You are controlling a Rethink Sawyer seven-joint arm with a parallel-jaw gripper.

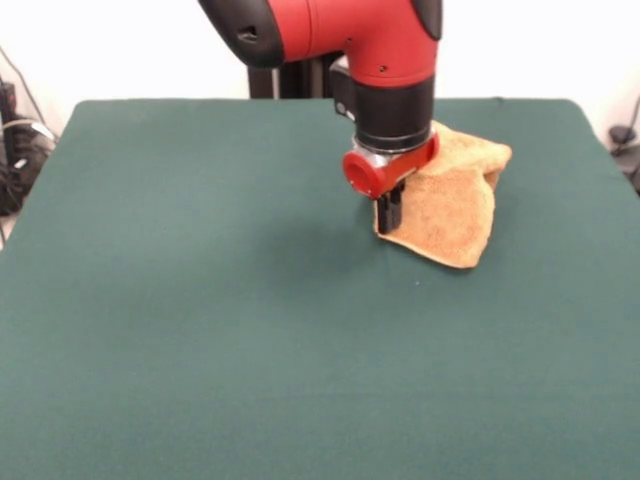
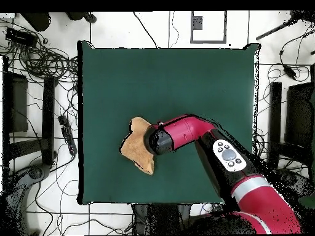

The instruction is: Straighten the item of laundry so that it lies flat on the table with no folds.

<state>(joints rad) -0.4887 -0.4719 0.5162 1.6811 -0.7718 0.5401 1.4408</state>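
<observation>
White wall (image 1: 150, 50) behind; pale tiled floor (image 2: 154, 27) strewn with black cables (image 2: 43, 58); dark furniture (image 2: 13, 104) at both sides.

Fingers (image 1: 389, 213) at crumpled towel's (image 1: 455, 205) edge — table (image 1: 200, 300)

The towel (image 1: 452, 205) is a small golden-orange terry cloth, crumpled and folded over on itself into an uneven, roughly triangular heap instead of lying flat. In the front view it sits on the dark green surface (image 1: 200, 330) toward the far right part, with 1 pointed corner reaching toward the camera and a raised, rumpled hump along its far edge. From overhead the towel (image 2: 136, 147) lies left of the surface's (image 2: 184, 80) middle, nearer the bottom edge, its outline ragged with a notch at the upper side.
</observation>
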